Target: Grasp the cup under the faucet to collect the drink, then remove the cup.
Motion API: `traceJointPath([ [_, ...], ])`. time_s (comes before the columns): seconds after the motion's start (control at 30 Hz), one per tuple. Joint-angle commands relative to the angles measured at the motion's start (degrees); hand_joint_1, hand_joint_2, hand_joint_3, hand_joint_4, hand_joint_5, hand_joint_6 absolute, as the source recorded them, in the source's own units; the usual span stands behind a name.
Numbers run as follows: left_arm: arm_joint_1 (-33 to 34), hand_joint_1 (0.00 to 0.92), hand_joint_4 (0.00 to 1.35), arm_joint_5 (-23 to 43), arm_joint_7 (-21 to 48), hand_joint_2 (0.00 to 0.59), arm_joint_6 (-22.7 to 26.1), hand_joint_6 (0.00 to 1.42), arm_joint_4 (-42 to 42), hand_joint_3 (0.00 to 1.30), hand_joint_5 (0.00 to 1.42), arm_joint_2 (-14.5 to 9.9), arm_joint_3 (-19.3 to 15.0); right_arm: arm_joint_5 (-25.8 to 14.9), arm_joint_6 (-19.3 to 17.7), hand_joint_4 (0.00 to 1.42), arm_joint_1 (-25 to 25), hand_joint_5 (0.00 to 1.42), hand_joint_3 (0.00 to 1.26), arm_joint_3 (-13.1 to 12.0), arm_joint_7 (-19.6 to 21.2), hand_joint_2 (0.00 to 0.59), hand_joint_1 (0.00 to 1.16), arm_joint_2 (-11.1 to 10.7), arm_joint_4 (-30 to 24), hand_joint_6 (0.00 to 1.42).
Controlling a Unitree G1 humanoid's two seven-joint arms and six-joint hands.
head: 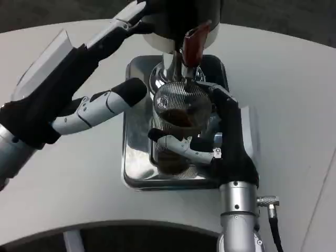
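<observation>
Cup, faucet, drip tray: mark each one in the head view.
cup [181, 105], head view, on its ribbed clear wall near the rim.
faucet [193, 44], head view, on its reddish-brown handle.
drip tray [137, 160], head view, on the bare shiny metal left of the cup.

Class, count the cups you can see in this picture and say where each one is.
1. The cup stands on the tray under the faucet, held by the right hand. The dispenser may hide others.
</observation>
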State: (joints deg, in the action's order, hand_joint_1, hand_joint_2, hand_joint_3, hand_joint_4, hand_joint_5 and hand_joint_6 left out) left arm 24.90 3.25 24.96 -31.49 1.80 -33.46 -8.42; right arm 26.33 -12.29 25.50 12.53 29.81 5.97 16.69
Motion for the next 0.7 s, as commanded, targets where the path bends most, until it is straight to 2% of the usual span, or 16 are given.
traceJointPath([
  [0.03, -0.73, 0.0, 0.0, 0.06, -0.05, 0.185, 0.1, 0.09, 0.79, 0.1, 0.14, 0.47, 0.28, 0.5, 0.22, 0.94, -1.55, 1.03, 0.76, 0.78, -2.01, 0.095, 1.06, 0.08, -4.26, 1.41],
  [0.4, -3.58, 0.0, 0.0, -1.29, -0.98, 0.183, 1.15, 0.07, 4.39, 0.09, 0.11, -0.08, -1.45, 2.23, 3.24, 0.94, -5.04, 1.03, 0.76, 2.72, -8.14, 0.09, 1.06, -1.22, -10.44, 1.42],
  [0.7, -12.59, 0.0, 0.0, -5.35, -3.71, 0.179, 4.41, 0.0, 9.66, 0.02, 0.03, -0.52, -7.39, 2.5, 4.93, 0.94, -9.52, 1.03, 0.76, 3.56, -11.05, 0.09, 1.06, -1.67, -15.79, 1.41],
])
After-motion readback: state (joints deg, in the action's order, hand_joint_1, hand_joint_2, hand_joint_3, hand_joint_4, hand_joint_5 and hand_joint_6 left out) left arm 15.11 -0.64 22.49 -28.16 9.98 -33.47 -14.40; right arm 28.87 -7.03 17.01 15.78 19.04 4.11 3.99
